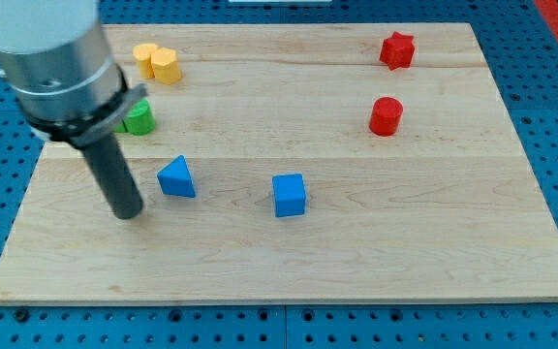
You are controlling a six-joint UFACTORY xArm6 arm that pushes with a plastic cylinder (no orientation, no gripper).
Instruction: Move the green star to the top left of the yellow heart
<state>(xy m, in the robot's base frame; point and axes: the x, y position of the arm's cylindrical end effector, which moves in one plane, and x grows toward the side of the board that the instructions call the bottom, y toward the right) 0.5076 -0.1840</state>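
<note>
- The arm comes in from the view's top left corner, at about 10 o'clock from the frame's centre.
- Its lowest housing is a wide grey cylinder ringed by a black collar at the base.
- A straight dark rod drops from that collar, leaning slightly toward 5 o'clock.
- My tip (129, 214) is the rod's lower end, planted at the view's left, at about 9 o'clock from centre.
</note>
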